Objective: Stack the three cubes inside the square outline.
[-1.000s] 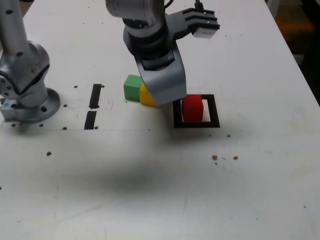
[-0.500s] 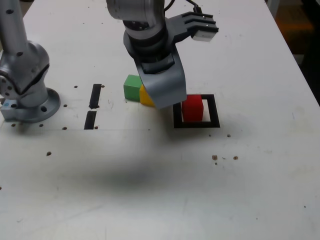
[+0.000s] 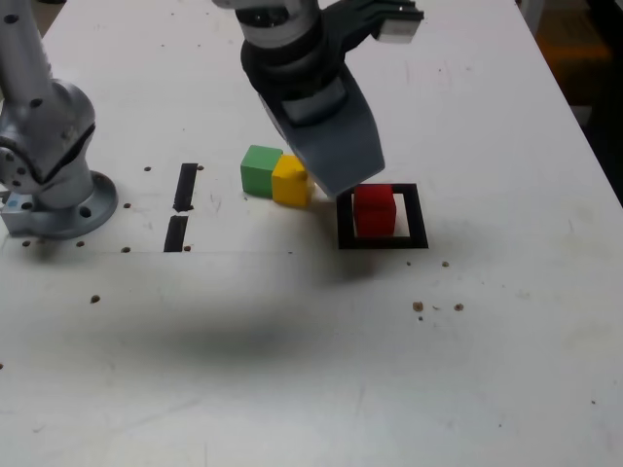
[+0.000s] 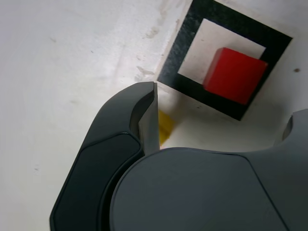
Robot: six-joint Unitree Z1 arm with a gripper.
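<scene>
Gripper [image 4: 219, 125] is seen spread wide in wrist view, nothing held betw. the jaws; one dark finger [image 4: 144, 115] is visible at one side, a sliver of the other at the frame edge. In the exterior view the gripper's grey body is hung above the table, just behind the square outline [image 3: 415, 216] and partly overlapping its back-left corner.

Edges & room: the white table [image 3: 487, 370] is bare toward the near side and toward the exterior view's right, w/ only small dark specks there. The table's right edge is seen running diagonally at the exterior view's right. At the exterior view's left the arm base [image 3: 49, 165] is bolted down; two short black strips [image 3: 182, 204] are laid betw. base and cubes.

Count: 3 cubes, 1 of each colour. The red cube [image 3: 374, 211] is set inside the outline, sitting toward its left side, on the white centre. The yellow cube [image 3: 290, 181] and green cube [image 3: 260, 169] are placed outside, to the exterior view's left of the outline, touching each other side by side, green farther left. Nothing is stacked. 1 outline, 2 strips, 1 arm.
</scene>
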